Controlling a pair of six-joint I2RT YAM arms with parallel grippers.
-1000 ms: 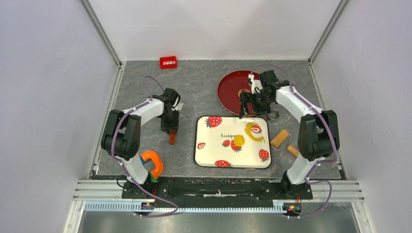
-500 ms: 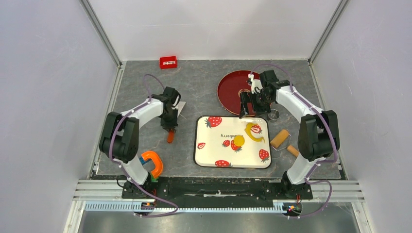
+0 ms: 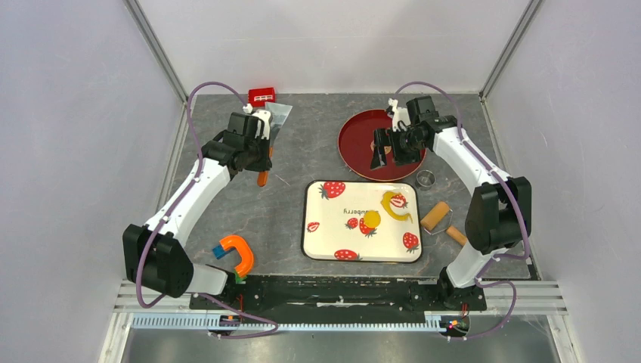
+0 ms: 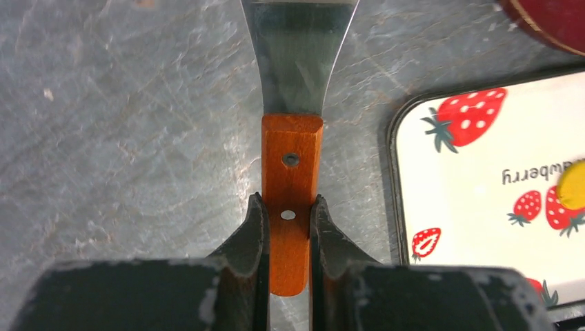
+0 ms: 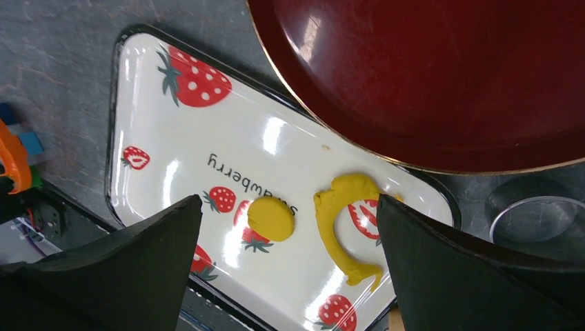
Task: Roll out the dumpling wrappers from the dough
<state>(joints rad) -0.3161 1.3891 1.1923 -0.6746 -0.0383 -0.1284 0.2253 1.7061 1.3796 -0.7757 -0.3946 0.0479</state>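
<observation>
A small round yellow dumpling wrapper lies flat on the strawberry-print tray. A curved ragged strip of yellow dough lies just right of it. My left gripper is shut on the orange wooden handle of a scraper, held above the grey table left of the tray. Its metal blade points away. My right gripper hangs open over the near edge of the red plate, holding nothing.
A tan wooden roller lies right of the tray. A round metal cutter ring sits between roller and plate. A red box stands at the back left. An orange and blue clamp-like tool lies near the left base.
My left gripper closed on the scraper's handle and carried it up and toward the back as the arm stretched out. My right gripper shifted slightly farther over the plate.
</observation>
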